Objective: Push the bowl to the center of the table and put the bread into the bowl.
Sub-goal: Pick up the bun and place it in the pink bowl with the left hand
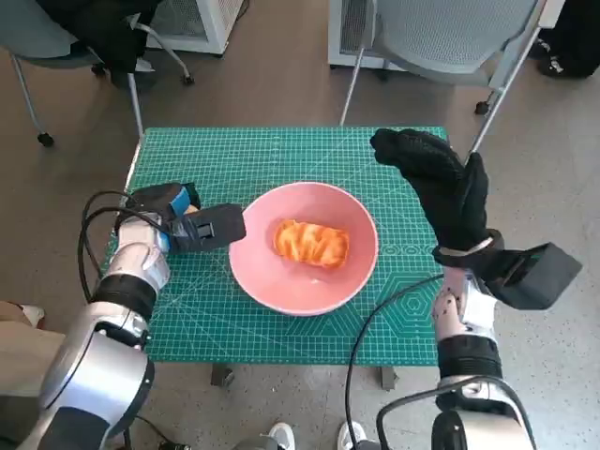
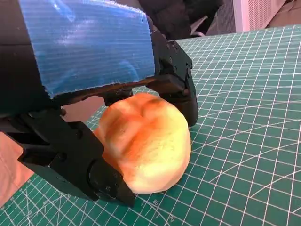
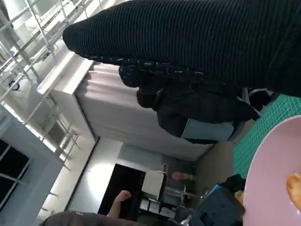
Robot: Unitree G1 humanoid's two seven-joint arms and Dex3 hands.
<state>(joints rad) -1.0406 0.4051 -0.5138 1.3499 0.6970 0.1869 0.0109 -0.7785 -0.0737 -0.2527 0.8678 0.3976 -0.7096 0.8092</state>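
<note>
A pink bowl [image 1: 272,274] stands in the middle of the green-matted table, with a golden twisted bread [image 1: 311,242] lying inside it. My left hand [image 1: 171,210] is at the table's left edge, beside the bowl. Its black fingers [image 2: 186,96] close around a round golden bun [image 2: 146,141] that rests on the mat; in the head view only a sliver of the bun [image 1: 193,199] shows. My gloved right hand [image 1: 442,186] hangs raised above the table's right side, fingers apart and holding nothing. The right wrist view catches the bowl's rim [image 3: 270,183] and a piece of bread [image 3: 295,189].
A green cutting mat [image 1: 262,155] covers the small table. Grey chairs [image 1: 441,37] stand on the floor behind it. A person in dark clothes [image 3: 197,110] sits beyond the table's far left. Black cables [image 1: 375,323] hang along both forearms.
</note>
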